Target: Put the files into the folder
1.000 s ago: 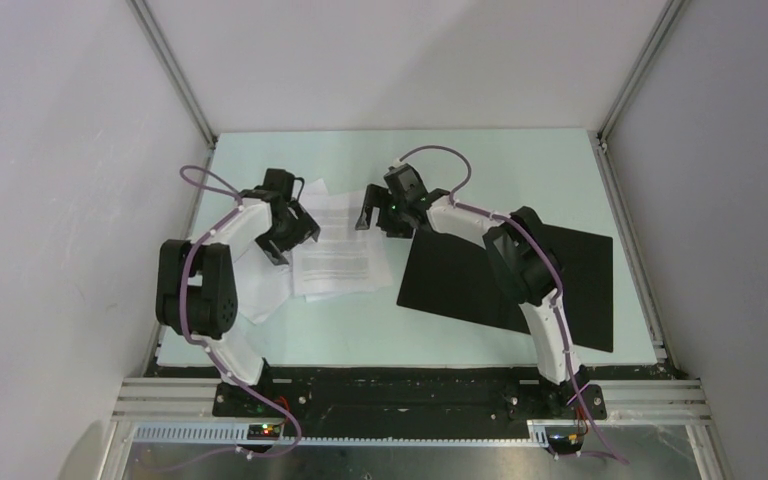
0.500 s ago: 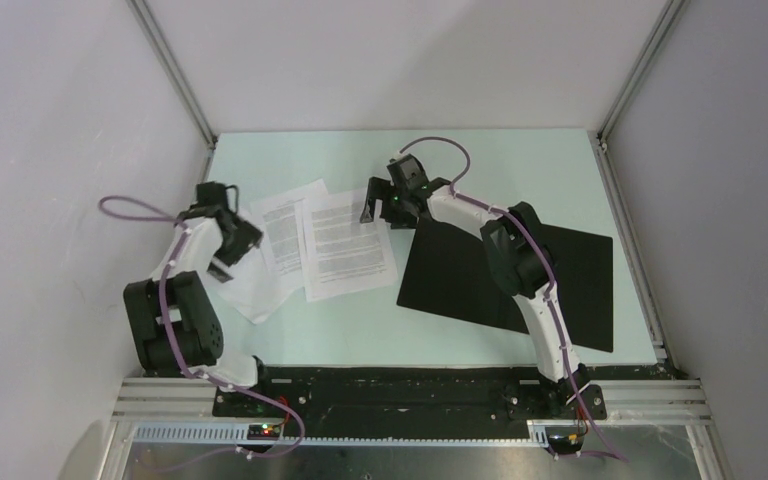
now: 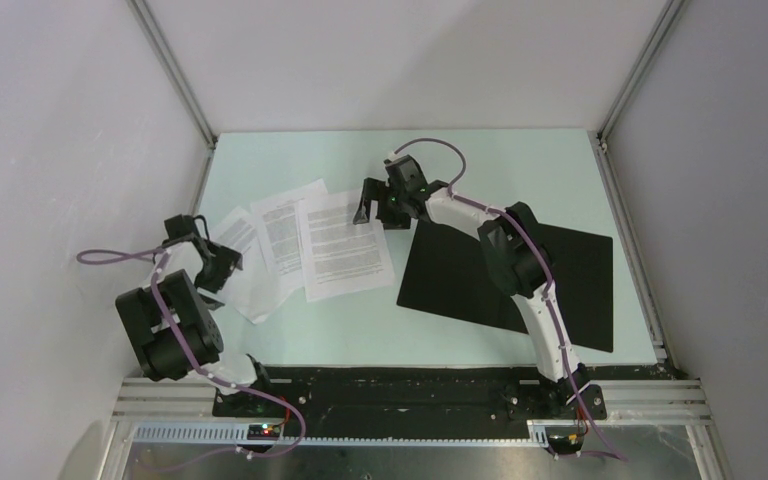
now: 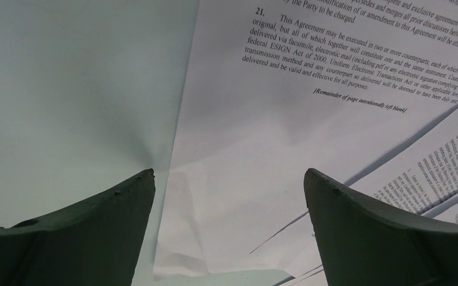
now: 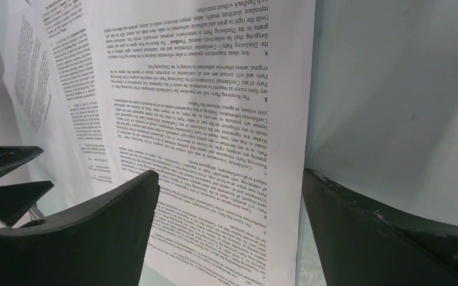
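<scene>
While the files (image 3: 335,245) lie fanned near the open folder (image 3: 450,280), the left gripper (image 4: 226,179) and right gripper (image 5: 229,179) hang released, grasping nothing.

— How many files (image 3: 345,245) do you count?
— Three sheets that I can make out, fanned and overlapping. Whether another lies under them I can't tell.
— Folders?
— One folder (image 3: 450,285), on the one tabletop (image 3: 520,170).
— And the machines?
— Two arms, the left arm (image 3: 165,325) and the right arm (image 3: 525,270). That makes two pincers, the left pincer (image 4: 226,173) and the right pincer (image 5: 229,173).
— Fingers (image 4: 95,226)?
— Two on each pincer, four in all.
</scene>
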Robot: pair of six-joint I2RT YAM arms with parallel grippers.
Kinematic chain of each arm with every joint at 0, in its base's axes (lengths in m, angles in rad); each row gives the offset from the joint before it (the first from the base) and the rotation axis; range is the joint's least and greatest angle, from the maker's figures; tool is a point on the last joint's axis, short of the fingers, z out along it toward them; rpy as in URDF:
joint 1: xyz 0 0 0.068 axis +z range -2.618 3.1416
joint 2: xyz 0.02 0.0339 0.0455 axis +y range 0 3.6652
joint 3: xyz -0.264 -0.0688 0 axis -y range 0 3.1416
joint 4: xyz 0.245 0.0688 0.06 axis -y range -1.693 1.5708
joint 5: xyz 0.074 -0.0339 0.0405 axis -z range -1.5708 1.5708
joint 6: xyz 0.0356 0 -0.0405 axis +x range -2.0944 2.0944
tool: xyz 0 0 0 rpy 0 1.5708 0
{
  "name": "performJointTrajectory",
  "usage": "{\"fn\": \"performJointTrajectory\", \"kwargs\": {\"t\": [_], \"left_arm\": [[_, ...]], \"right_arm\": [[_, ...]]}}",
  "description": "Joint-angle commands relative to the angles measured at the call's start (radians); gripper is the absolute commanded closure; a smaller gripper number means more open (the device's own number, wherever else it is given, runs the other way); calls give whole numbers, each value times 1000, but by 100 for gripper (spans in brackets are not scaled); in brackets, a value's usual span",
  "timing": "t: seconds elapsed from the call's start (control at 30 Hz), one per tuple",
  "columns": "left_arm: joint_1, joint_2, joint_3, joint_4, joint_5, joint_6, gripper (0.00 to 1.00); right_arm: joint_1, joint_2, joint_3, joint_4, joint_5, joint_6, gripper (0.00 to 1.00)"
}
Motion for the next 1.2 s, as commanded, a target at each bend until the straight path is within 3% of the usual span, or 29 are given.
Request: {"fn": "performJointTrajectory", "kwargs": {"t": [0.0,0.33,0.67,0.83,1.0,1.17], "left_arm": [[10,-12,-44,100,58,-58,0],[-36,60,-48,166,152,-52,0],[-213,282,192,56,151,64,0],[-298,347,282,-12,125,117,13],[-343,363,357,-76,93,189,1],[-388,391,423,-121,44,240,0]], "right_arm": [[6,38,-24,12,-35,-12,6],[3,45,-23,33,-57,-17,6],[4,97,80,-19,-70,-44,5],[9,144,166,-56,-66,-47,5],[28,213,292,-110,-73,-37,1],[59,271,402,-167,-83,-33,0]]}}
